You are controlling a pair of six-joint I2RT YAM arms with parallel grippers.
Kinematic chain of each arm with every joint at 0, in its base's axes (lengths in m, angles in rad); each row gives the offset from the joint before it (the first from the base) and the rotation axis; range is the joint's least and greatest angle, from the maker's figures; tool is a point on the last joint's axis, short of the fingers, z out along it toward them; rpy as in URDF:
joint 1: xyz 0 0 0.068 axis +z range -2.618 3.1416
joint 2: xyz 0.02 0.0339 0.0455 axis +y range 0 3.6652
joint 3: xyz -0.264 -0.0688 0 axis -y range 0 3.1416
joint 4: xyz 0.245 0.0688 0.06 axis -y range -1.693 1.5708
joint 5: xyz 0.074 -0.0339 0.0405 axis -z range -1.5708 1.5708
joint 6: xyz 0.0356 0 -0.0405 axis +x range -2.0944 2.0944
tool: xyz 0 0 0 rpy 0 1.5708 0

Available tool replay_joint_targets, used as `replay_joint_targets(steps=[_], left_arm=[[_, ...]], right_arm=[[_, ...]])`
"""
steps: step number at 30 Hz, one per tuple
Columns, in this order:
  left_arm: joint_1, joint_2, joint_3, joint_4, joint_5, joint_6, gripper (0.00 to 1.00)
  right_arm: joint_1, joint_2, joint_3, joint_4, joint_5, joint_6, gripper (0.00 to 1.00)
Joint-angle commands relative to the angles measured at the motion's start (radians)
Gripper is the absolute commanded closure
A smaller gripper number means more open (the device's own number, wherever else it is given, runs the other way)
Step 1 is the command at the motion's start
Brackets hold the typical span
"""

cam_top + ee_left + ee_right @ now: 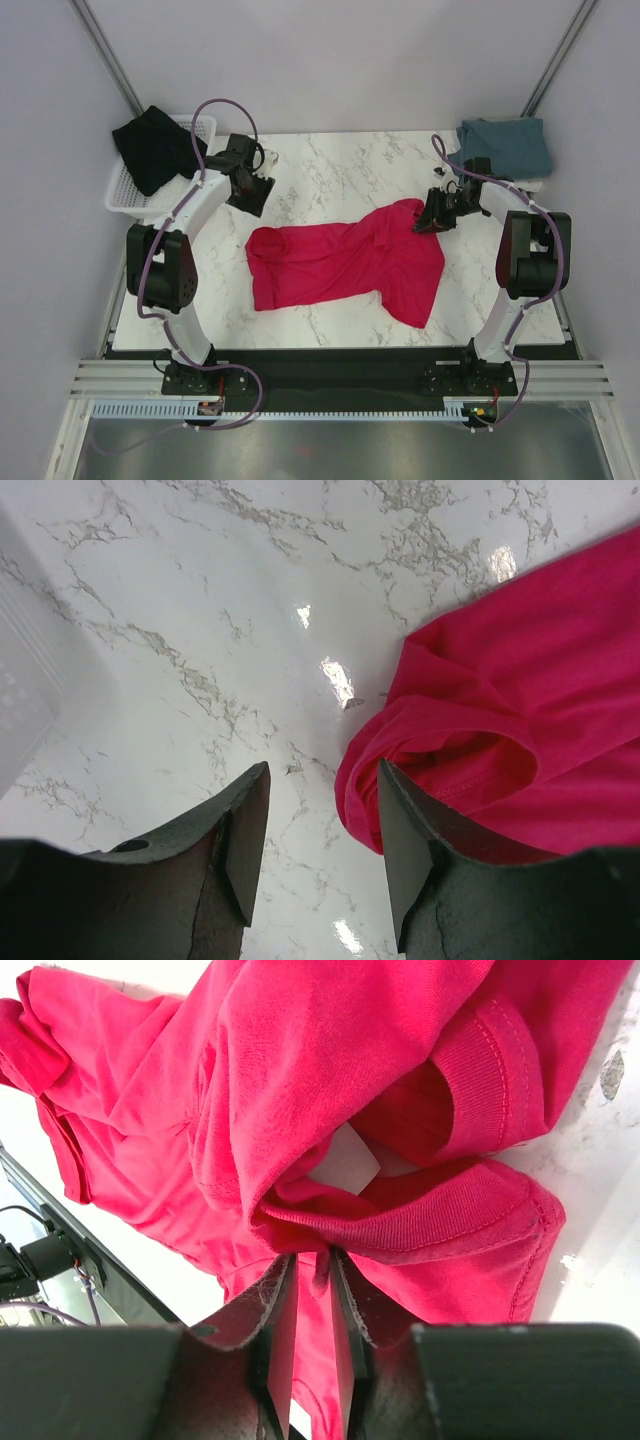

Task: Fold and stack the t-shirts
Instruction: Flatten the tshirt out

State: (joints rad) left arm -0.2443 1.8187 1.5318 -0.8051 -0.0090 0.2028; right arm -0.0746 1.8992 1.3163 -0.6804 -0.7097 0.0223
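**Marble surface, red shirt caught at the collar**

Marble-patterned white surface carries the red t-shirt, which lies crumpled across the middle between the two arms, its collar end towards the right. Jaws of the right arm are closing on a fold of red cloth just under the ribbed collar; the wrist view shows a white label inside the neck opening. Jaws of the left arm stand spread and hold nothing, hanging over bare marble with the shirt's rumpled edge just beside one finger. At the far left corner the black t-shirt is draped over the white wire basket. At the far right corner sits the blue-grey t-shirt, folded, well apart from the red one.
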Motion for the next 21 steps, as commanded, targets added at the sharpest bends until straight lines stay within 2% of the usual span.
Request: replay_joint_targets(steps=[1, 5, 8, 11, 15, 21], left_arm=[[-0.001, 0.001, 0.036, 0.024, 0.000, -0.019, 0.46], [-0.001, 0.002, 0.031, 0.024, 0.000, -0.022, 0.46], [-0.001, 0.005, 0.031, 0.026, 0.000, -0.022, 0.46], [-0.001, 0.011, 0.037, 0.027, 0.003, -0.022, 0.46], [-0.001, 0.025, 0.060, 0.029, 0.004, -0.019, 0.46], [-0.007, 0.134, 0.148, 0.012, 0.003, 0.000, 0.45]], right_arm=[[0.004, -0.025, 0.037, -0.010, -0.020, -0.012, 0.74], [0.002, -0.028, 0.050, -0.030, -0.010, -0.015, 0.83], [0.004, -0.037, 0.060, -0.067, -0.007, -0.044, 0.83], [0.004, -0.048, 0.055, -0.068, 0.001, -0.044, 1.00], [0.002, -0.100, 0.077, -0.042, -0.014, -0.032, 1.00], [0.004, -0.104, 0.126, -0.018, -0.080, 0.034, 1.00]])
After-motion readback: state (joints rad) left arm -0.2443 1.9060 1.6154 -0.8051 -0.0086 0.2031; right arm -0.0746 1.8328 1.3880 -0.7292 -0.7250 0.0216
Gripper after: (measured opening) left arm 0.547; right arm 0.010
